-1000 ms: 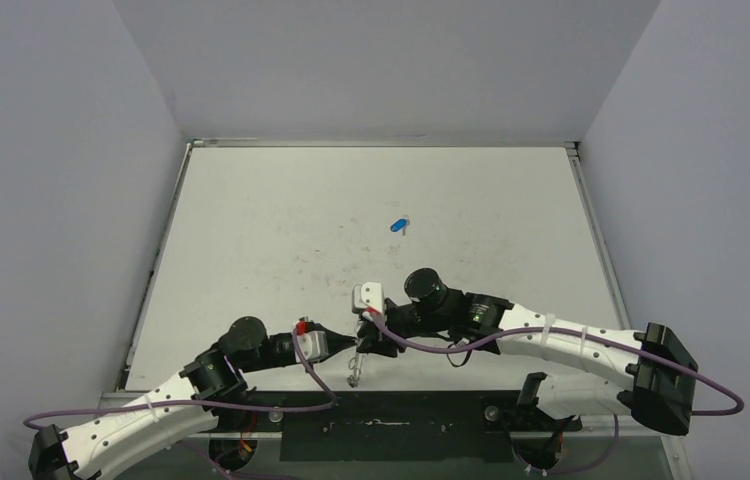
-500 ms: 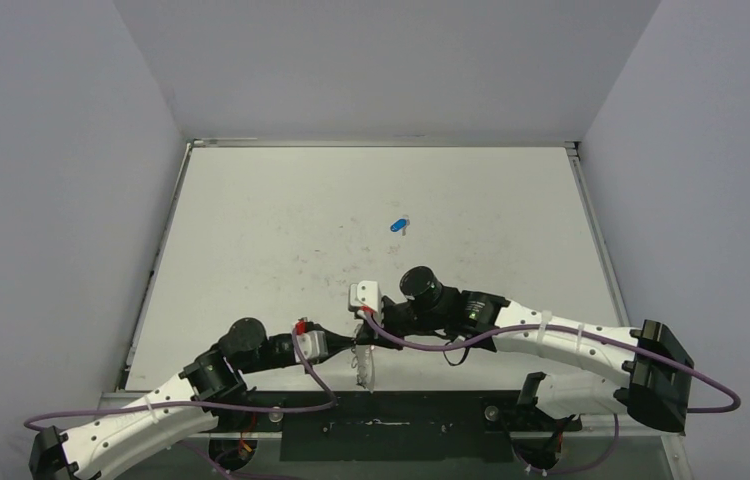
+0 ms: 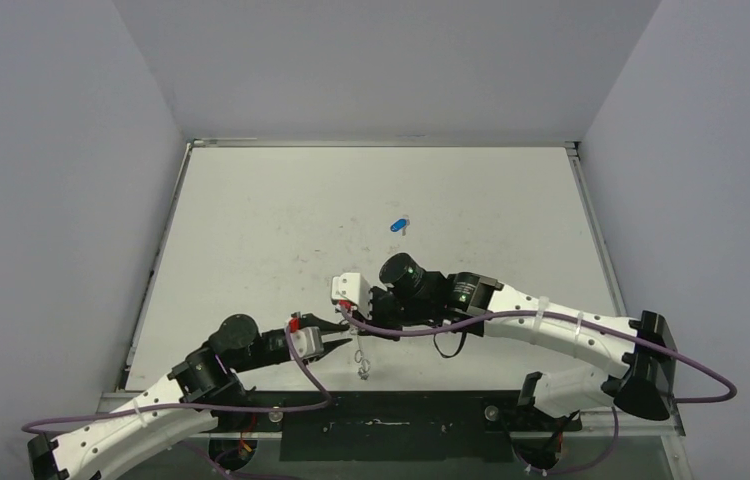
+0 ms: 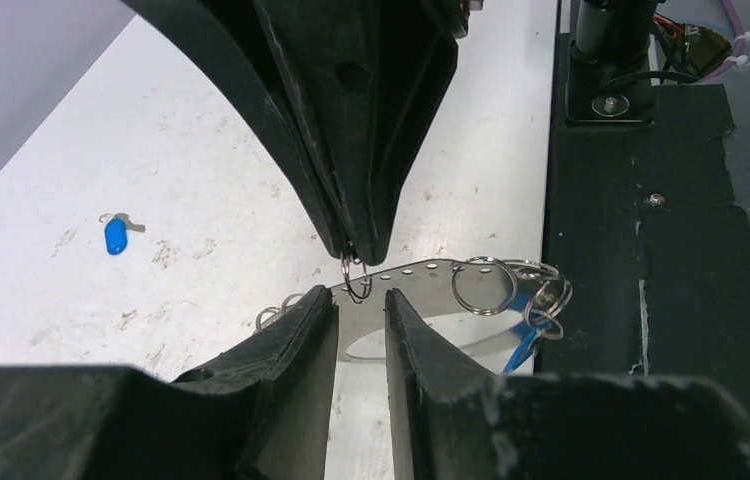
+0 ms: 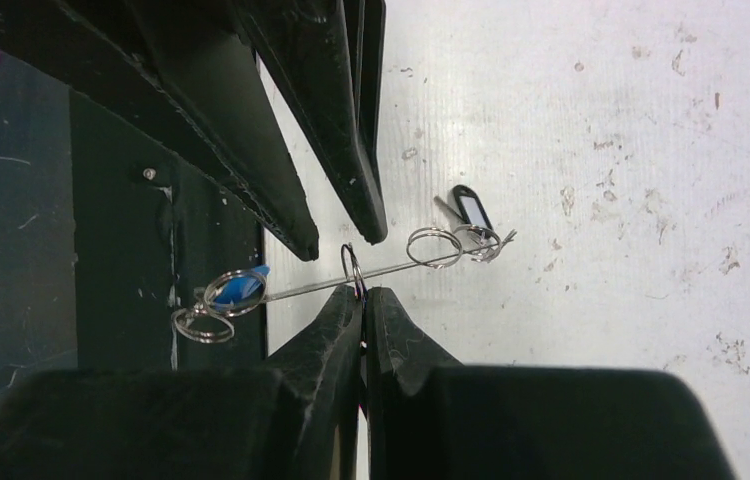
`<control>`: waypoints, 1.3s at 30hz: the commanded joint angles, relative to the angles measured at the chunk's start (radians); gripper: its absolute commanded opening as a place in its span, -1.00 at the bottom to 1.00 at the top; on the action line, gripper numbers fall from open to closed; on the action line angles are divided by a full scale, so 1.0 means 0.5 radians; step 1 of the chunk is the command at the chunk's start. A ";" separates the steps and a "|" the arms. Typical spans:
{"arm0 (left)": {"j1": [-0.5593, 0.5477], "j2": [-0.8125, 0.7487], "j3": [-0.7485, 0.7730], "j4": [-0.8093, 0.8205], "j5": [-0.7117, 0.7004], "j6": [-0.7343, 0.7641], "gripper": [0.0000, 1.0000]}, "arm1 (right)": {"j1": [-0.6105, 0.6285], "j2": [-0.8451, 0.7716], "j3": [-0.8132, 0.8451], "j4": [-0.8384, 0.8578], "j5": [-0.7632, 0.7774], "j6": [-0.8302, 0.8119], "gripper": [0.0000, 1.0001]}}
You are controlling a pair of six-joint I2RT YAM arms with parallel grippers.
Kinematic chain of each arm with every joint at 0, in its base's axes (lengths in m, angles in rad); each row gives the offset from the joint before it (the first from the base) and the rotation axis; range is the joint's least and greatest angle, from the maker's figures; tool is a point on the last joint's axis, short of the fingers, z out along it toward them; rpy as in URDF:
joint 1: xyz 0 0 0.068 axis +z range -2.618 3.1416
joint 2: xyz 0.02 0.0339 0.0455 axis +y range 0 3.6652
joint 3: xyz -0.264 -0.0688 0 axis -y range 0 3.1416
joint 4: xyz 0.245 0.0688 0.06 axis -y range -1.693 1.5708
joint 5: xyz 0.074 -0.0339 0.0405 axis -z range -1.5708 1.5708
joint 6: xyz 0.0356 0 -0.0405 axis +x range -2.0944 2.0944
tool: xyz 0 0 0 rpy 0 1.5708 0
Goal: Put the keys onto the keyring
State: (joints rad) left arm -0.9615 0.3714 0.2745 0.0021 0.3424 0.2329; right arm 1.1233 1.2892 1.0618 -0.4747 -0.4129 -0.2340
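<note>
The keyring (image 3: 362, 365) hangs near the table's front edge between both grippers. My right gripper (image 5: 362, 290) is shut on one small loop (image 5: 350, 262) of the keyring (image 5: 291, 290) and holds it up; it also shows in the left wrist view (image 4: 356, 255). My left gripper (image 4: 359, 297) is open, its fingertips both on one side of the keyring's flat edge (image 4: 421, 280) without pinching it. A blue key (image 4: 521, 335) hangs on the ring's end loops. A black key (image 5: 471, 210) lies by the other end. Another blue key (image 3: 399, 225) lies loose mid-table.
The black base plate (image 3: 391, 420) with the arm mounts runs along the table's near edge, just below the hanging keyring. Grey walls enclose the white table (image 3: 281, 220) on three sides.
Both grippers have risen slightly with the keyring. The right arm has swung further left over the left gripper, and the left arm has drawn back slightly.
</note>
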 commanded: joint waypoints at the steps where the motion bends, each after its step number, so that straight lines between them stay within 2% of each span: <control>1: -0.007 -0.027 0.129 -0.129 -0.082 0.059 -0.54 | 0.056 0.105 0.201 -0.243 0.166 -0.050 -1.00; 10: -0.007 0.022 0.143 -0.097 0.005 0.046 -0.49 | 0.133 0.257 0.369 -0.351 0.224 -0.022 -1.00; 20: -0.007 0.187 0.089 0.147 0.079 -0.012 -0.54 | 0.162 0.284 0.395 -0.343 0.249 -0.004 -1.00; 23: -0.007 0.224 0.080 0.196 0.090 -0.024 -0.70 | 0.165 0.287 0.395 -0.342 0.252 -0.004 -1.00; 27: -0.007 0.255 0.100 0.126 0.088 -0.002 -0.99 | 0.166 0.283 0.393 -0.342 0.269 -0.004 -1.00; 35: -0.007 0.254 0.135 -0.001 0.069 0.028 -1.00 | 0.167 0.259 0.401 -0.342 0.290 -0.011 -1.00; 39: -0.007 0.266 0.125 -0.001 0.061 0.034 -0.77 | 0.166 0.253 0.407 -0.342 0.271 -0.008 -1.00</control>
State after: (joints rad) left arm -0.9615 0.4934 0.2947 0.0185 0.3691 0.2447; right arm 1.1950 1.4368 1.2137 -0.6891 -0.2966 -0.2401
